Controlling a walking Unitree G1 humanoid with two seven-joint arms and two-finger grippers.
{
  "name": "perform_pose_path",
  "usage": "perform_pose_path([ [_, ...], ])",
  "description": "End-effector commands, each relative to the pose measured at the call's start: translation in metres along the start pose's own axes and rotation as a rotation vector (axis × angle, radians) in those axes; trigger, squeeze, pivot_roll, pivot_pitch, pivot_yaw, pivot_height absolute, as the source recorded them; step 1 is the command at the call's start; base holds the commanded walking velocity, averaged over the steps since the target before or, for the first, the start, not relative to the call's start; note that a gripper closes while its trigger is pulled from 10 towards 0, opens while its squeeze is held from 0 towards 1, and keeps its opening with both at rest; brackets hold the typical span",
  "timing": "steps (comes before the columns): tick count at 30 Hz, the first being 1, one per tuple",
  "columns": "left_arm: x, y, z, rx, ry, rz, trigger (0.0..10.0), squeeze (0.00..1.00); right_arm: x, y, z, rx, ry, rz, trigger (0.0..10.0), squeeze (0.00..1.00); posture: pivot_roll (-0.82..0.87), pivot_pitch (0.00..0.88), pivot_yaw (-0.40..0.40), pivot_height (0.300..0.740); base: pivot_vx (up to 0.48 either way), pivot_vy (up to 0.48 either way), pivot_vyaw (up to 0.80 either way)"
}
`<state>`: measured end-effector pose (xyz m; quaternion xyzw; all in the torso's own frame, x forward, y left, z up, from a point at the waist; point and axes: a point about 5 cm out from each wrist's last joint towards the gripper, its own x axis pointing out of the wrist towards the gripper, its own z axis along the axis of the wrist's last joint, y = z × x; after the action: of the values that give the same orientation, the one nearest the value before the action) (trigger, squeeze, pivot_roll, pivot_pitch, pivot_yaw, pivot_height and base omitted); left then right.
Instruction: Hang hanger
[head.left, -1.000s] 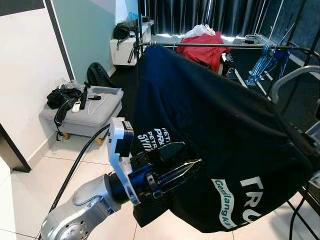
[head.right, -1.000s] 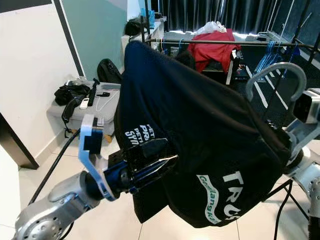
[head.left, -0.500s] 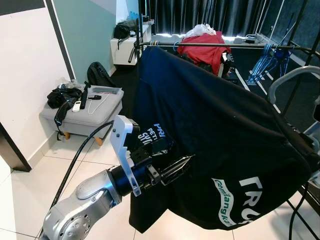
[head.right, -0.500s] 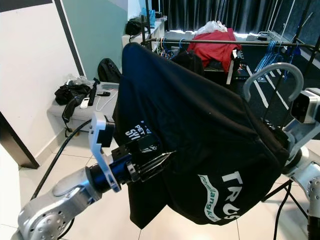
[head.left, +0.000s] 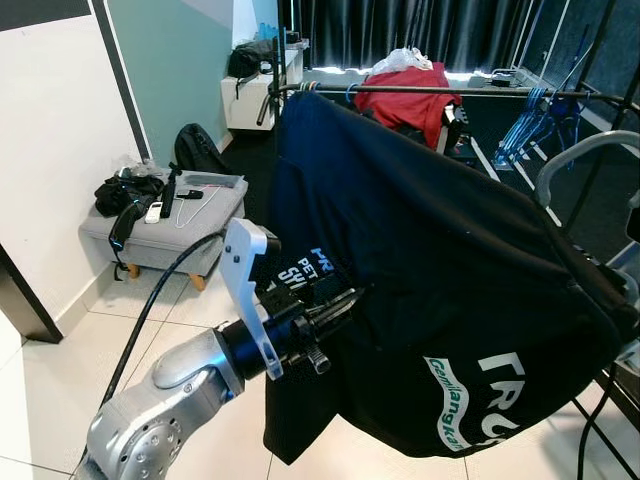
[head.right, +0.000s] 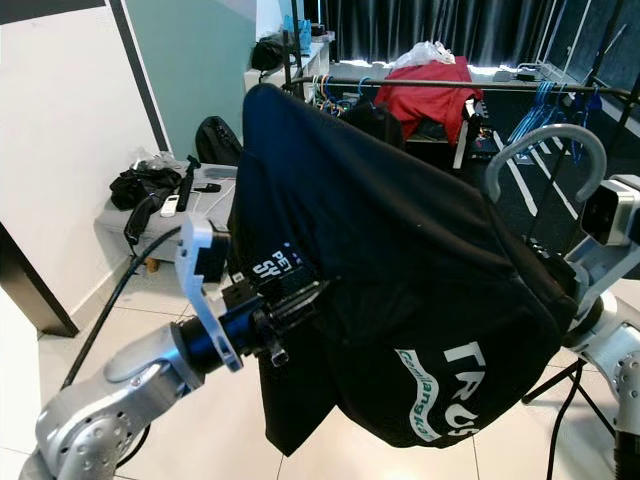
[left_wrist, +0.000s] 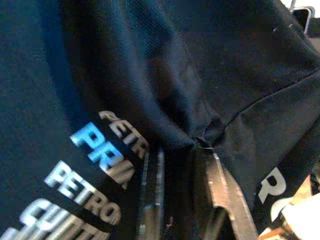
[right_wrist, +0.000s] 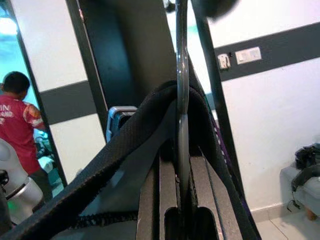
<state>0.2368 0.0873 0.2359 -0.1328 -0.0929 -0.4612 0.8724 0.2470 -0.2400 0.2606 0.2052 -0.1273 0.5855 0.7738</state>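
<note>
Hanger (head.right: 545, 150), carrying a large dark printed shirt (head.left: 440, 260), is held by the right tool (right_wrist: 175, 210). In the right wrist view its metal hook stem runs straight up between the two fingers, which stand narrow and clamped on it, with the shirt's collar looped around the stem just above them. The hook's curved top stands directly above this tool, free of any support.

Shirt: the largest item in view. It drapes from the right tool down and across toward the left tool (head.left: 335, 305), its hem hanging loose below both.

Clothes rail (head.left: 430, 90): a horizontal bar beyond the shirt, well apart from the right tool and farther from the robot. A red garment (head.left: 410, 95) lies behind it, and blue hangers (head.left: 525, 125) sit near its far end on the right tool's side.

Left tool: pressed into the shirt's side fabric beside the white lettering. The left wrist view shows the fingers close together with a fold of cloth gathered at their tips; judged to be pinching the shirt.

Upholstered bench (head.left: 165, 225): on the floor on the outer side of the left tool, well apart, carrying small dark items.

Progress: garment is on the hanger and the hanger is in hand. Remaining, in my judgement: carry the hook to the rail, seat it over the bar, release both tools.
</note>
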Motion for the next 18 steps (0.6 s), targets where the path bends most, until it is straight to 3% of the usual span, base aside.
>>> perform_pose_path([
  [1, -0.006, 0.014, 0.010, 0.058, 0.001, 0.045, 0.0, 0.00, 0.002, 0.002, 0.001, -0.035, 0.022, 0.004, 10.0, 0.00, -0.03, 0.000, -0.032, 0.740, 0.000, 0.000, 0.00],
  [3, -0.014, 0.028, 0.030, 0.149, -0.009, 0.078, 0.0, 0.00, -0.002, 0.001, -0.004, -0.042, 0.057, -0.025, 10.0, 0.00, -0.03, 0.000, -0.033, 0.740, 0.000, 0.000, 0.00],
  [4, -0.014, 0.028, 0.030, 0.149, -0.009, 0.078, 0.0, 0.00, -0.002, 0.001, -0.004, -0.042, 0.057, -0.025, 10.0, 0.00, -0.03, 0.000, -0.033, 0.740, 0.000, 0.000, 0.00],
  [6, -0.022, 0.044, 0.062, 0.253, -0.040, 0.104, 0.0, 0.00, -0.005, 0.001, -0.006, -0.042, 0.061, -0.045, 10.0, 0.00, -0.02, 0.000, -0.024, 0.740, 0.000, 0.000, 0.00],
  [8, -0.022, 0.044, 0.062, 0.253, -0.040, 0.104, 0.0, 0.00, -0.005, 0.001, -0.006, -0.042, 0.061, -0.045, 10.0, 0.00, -0.02, 0.000, -0.024, 0.740, 0.000, 0.000, 0.00],
  [12, -0.025, 0.051, 0.100, 0.368, -0.075, 0.082, 0.0, 0.00, -0.006, 0.003, -0.013, -0.034, 0.075, -0.059, 10.0, 0.00, -0.03, 0.000, -0.016, 0.740, 0.000, 0.000, 0.00],
  [15, -0.022, 0.051, 0.113, 0.406, -0.090, 0.041, 0.0, 0.00, -0.005, 0.004, -0.024, -0.017, 0.118, -0.060, 10.0, 0.00, -0.03, 0.000, -0.012, 0.740, 0.000, 0.000, 0.00],
  [18, -0.020, 0.051, 0.118, 0.423, -0.093, 0.027, 0.0, 0.00, -0.005, 0.004, -0.030, -0.016, 0.150, -0.070, 10.0, 0.00, -0.03, 0.000, -0.008, 0.740, 0.000, 0.000, 0.00],
])
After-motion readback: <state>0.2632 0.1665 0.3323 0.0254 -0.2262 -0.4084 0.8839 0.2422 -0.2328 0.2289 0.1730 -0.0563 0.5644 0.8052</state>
